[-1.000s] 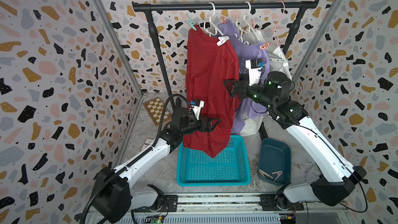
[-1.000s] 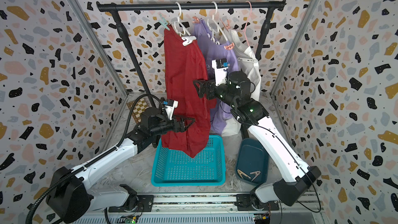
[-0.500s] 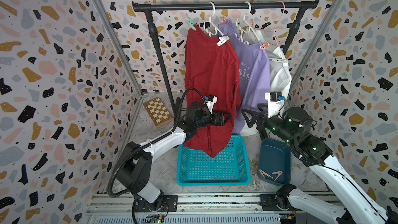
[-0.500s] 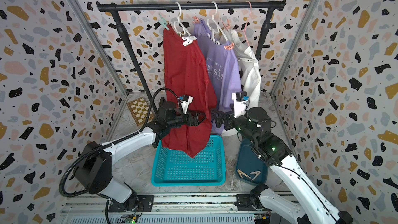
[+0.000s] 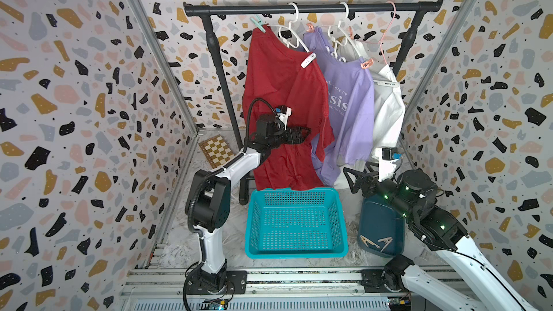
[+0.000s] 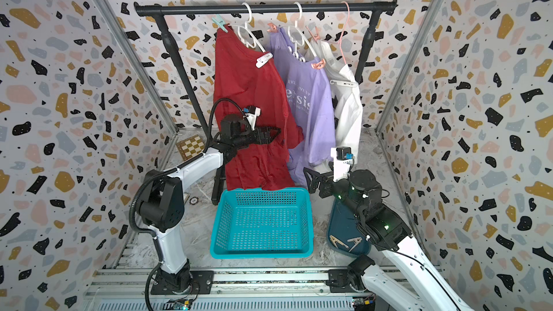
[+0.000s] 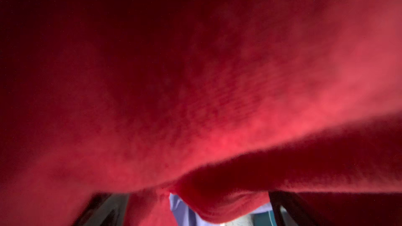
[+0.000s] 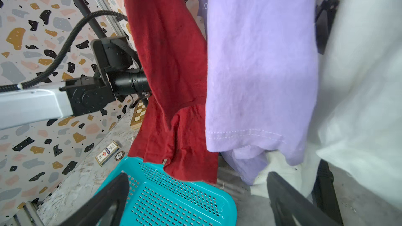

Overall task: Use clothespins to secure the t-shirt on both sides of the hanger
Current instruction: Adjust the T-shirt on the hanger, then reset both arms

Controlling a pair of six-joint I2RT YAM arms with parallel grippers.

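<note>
A red t-shirt (image 5: 281,91) hangs on a white hanger (image 5: 291,35), with a mint green clothespin (image 5: 258,23) on one shoulder and a white clothespin (image 5: 308,60) on the other. Beside it hang a purple t-shirt (image 5: 350,109) with peach clothespins (image 5: 367,63) and a white t-shirt (image 5: 389,109). My left gripper (image 5: 302,134) stands open against the red shirt's middle; red cloth fills the left wrist view and drapes between the fingers (image 7: 102,209). My right gripper (image 5: 353,179) is open and empty, low by the shirts' hems. Two loose clothespins (image 5: 374,242) lie in a tray.
A teal basket (image 5: 296,252) stands on the floor under the shirts, and a dark blue tray (image 5: 380,213) sits to its right. The black rack bar (image 5: 314,8) spans the back. A chessboard (image 5: 217,151) lies at the back left. A small card box (image 8: 107,153) lies on the floor.
My right gripper has dropped from beside the purple shirt down towards the tray. My left gripper has moved forward into the red shirt. Both stayed open.
</note>
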